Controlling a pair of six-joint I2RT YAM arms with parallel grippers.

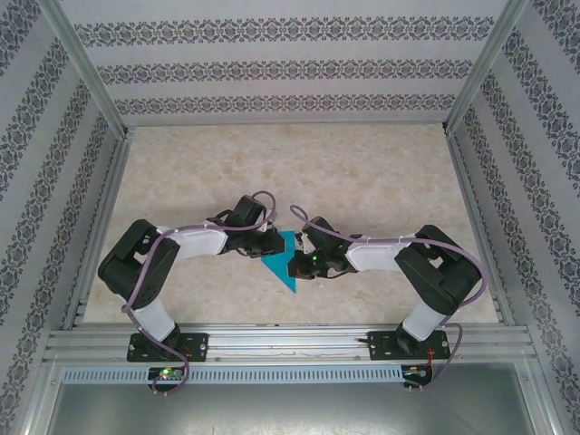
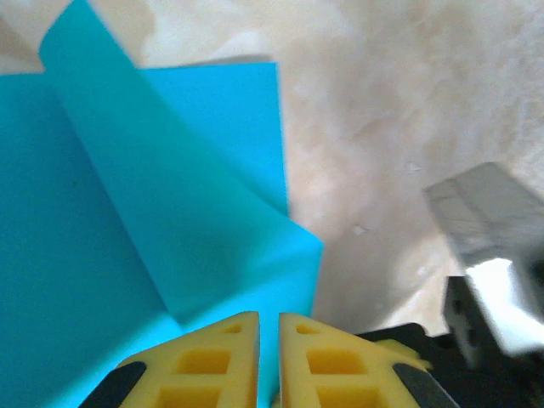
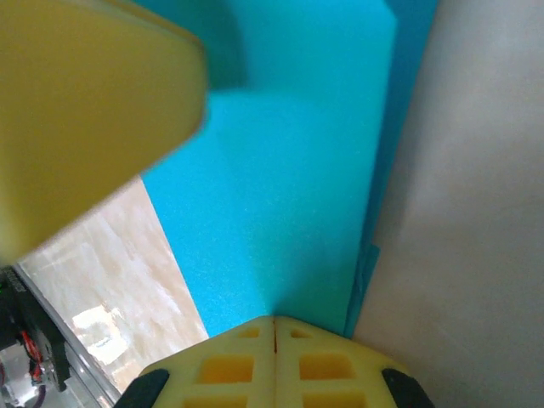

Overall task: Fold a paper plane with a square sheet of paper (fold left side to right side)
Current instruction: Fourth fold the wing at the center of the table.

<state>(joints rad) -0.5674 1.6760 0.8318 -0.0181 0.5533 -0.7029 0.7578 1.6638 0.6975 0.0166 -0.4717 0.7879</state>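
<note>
Centrally, toward the near side of the marbled table (image 1: pixel 317 172), the teal sheet of paper (image 1: pixel 287 270) (image 2: pixel 127 212) (image 3: pixel 280 170) lay partly folded; from above it read as a pointed triangle with its tip toward the arm bases. Both arms bent inward and met over it; the left gripper (image 1: pixel 269 243) (image 2: pixel 269 336) sat at its left edge, the right gripper (image 1: pixel 302 263) (image 3: pixel 274 336) on its right part. In the left wrist view one flap stood lifted and curved above the flat layer; the yellow fingers were a thin slit apart, with teal showing in the gap, and whether they pinched the paper could not be told. The right gripper's fingers were pressed fully together, tips at the sheet beside a straight folded edge; a blurred yellow finger (image 3: pixel 85 110) loomed close by.
</note>
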